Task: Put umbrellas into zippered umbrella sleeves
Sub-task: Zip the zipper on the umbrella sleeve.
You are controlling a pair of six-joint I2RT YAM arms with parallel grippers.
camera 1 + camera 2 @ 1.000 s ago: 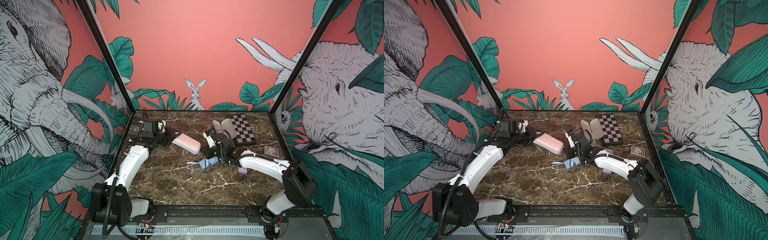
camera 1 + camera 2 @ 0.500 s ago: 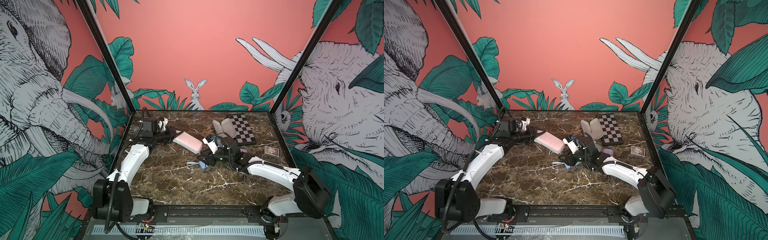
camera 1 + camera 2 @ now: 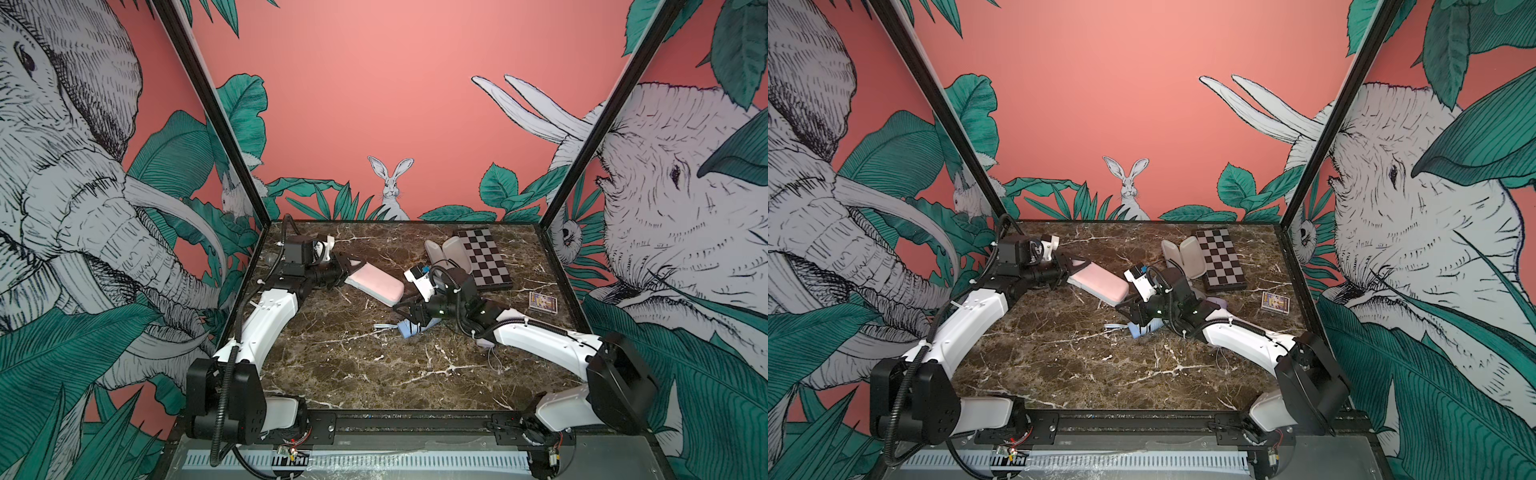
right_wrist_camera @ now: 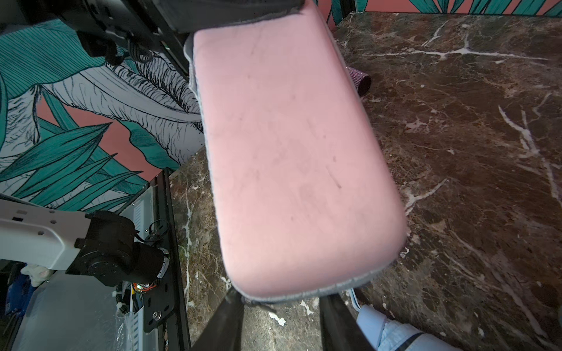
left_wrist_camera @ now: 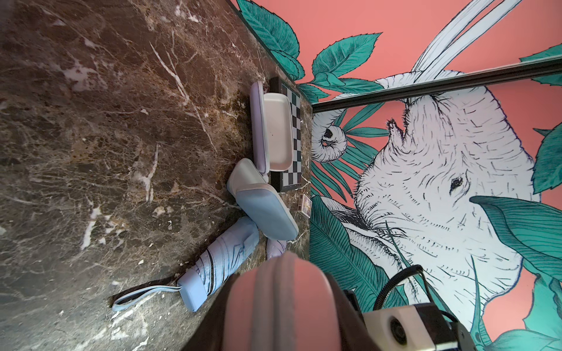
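My left gripper (image 3: 347, 270) (image 5: 281, 288) is shut on one end of the closed pink sleeve (image 3: 376, 284) (image 3: 1100, 284) (image 4: 289, 158), which slants above the marble. Right at the sleeve's free end and its zip pull stands my right gripper (image 3: 400, 306) (image 4: 281, 299), open with nothing held between its fingers. The light blue umbrella (image 3: 409, 329) (image 3: 1144, 328) (image 5: 225, 258) lies on the table just below that gripper. The blue sleeve (image 5: 264, 209) and the lilac sleeve (image 3: 446, 251) (image 5: 275, 133) lie open behind. A lilac umbrella (image 3: 1219, 301) (image 5: 276, 247) peeks from under the right arm.
A checkered board (image 3: 484, 259) (image 3: 1221, 259) lies at the back right with the lilac sleeve leaning on it. A small card box (image 3: 543, 301) sits near the right wall. A glittery purple microphone (image 4: 359, 80) lies beyond the pink sleeve, toward the back left corner.
My right arm has risen a little, and its gripper now points at the pink sleeve's free end. The left gripper keeps its hold; the sleeve has barely shifted.
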